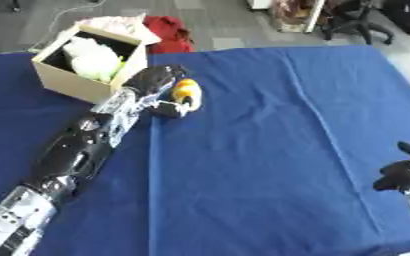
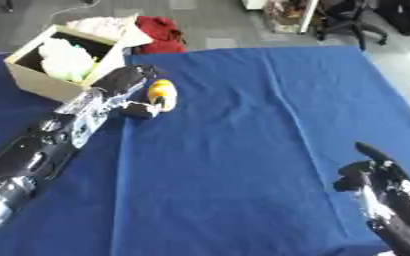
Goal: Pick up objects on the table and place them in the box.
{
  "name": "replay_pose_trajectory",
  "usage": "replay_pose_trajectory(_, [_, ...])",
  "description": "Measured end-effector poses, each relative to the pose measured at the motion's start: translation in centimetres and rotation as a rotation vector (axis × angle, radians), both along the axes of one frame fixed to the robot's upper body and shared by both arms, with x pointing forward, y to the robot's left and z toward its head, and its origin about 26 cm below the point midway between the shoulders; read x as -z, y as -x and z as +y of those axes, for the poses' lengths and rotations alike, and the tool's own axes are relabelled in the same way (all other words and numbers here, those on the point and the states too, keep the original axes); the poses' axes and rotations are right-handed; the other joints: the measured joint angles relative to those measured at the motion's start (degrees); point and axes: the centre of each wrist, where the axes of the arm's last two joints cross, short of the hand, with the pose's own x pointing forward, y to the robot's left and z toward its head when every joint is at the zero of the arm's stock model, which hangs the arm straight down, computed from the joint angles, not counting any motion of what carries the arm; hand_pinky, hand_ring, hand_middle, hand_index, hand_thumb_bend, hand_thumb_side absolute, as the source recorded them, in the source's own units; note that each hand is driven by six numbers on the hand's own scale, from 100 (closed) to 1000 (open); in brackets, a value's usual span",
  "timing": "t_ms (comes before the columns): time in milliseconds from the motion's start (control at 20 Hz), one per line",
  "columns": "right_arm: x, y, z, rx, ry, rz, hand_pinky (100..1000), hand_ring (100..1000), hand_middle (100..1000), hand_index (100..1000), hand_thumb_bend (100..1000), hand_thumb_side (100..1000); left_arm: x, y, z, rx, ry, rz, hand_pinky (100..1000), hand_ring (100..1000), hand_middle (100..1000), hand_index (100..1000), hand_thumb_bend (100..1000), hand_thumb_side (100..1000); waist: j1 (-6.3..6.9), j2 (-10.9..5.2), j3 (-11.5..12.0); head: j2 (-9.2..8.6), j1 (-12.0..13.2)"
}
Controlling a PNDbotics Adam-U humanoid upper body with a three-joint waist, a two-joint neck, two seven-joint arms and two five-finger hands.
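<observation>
Beside the left hand, on its right, a small yellow-and-white toy shows against the blue cloth. Hand's thumb seems curled under the toy and the fingers arch over its far side; judged as not closed around it, though whether the toy is lifted or still resting on the cloth cannot be told. Just to the hand's left stands the cardboard box, open at the top, already holding something pale green and white. Left forearm runs back toward the near left corner.

Right hand idles well apart, at the near right, fingers partly curled, holding nothing.

Step in hand, as judged: grasp of the toy, just ahead of the carry. Next move calls for closing the hand on the toy, a lift high enough to clear the box's near wall, a short swing to the hand's left over the opening, then release above the pale contents. No other loose items visible on the cloth.
</observation>
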Motion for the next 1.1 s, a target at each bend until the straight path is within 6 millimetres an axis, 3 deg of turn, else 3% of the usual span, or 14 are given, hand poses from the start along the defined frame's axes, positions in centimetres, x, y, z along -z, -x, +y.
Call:
replay_pose_trajectory(250, [-0.05,-0.04,0.03,-0.002,0.000,-0.003,604,565,587,910,100,429,-0.25,-0.10,0.09,-0.001,-0.049,0.093,810,739,801,906,179,543,0.00,0.00,0.01,0.00,-0.03])
replay_pose_trajectory(450, [-0.06,-0.05,0.03,-0.002,0.000,-0.003,604,564,587,909,100,429,-0.36,-0.14,0.00,-0.014,-0.057,0.094,754,606,655,816,218,220,0.00,0.00,0.06,0.00,-0.06])
replay_pose_trajectory(500, [-0.06,-0.05,0.03,-0.002,0.000,-0.003,604,564,586,909,100,429,-0.38,-0.14,-0.12,-0.017,-0.053,0.086,744,585,624,796,218,191,0.00,0.00,0.07,0.00,-0.07])
replay_pose_trajectory(750, [-0.06,-0.05,0.03,-0.002,0.000,-0.003,604,564,586,909,100,429,-0.19,-0.04,-0.25,-0.048,-0.023,0.005,657,424,406,614,100,184,0.00,0.00,0.14,0.00,-0.12])
replay_pose_trajectory(1050, [-0.06,-0.05,0.03,-0.002,0.000,-0.003,605,563,586,909,100,428,0.28,0.14,-0.07,-0.087,0.069,-0.129,595,327,274,507,100,194,0.00,0.00,0.48,0.01,-0.24])
replay_pose_trajectory(1100, [-0.06,-0.05,0.03,-0.002,0.000,-0.003,605,563,586,909,100,426,0.19,0.16,-0.12,-0.090,0.093,-0.150,588,316,261,496,100,232,0.00,0.00,0.54,0.01,-0.28])
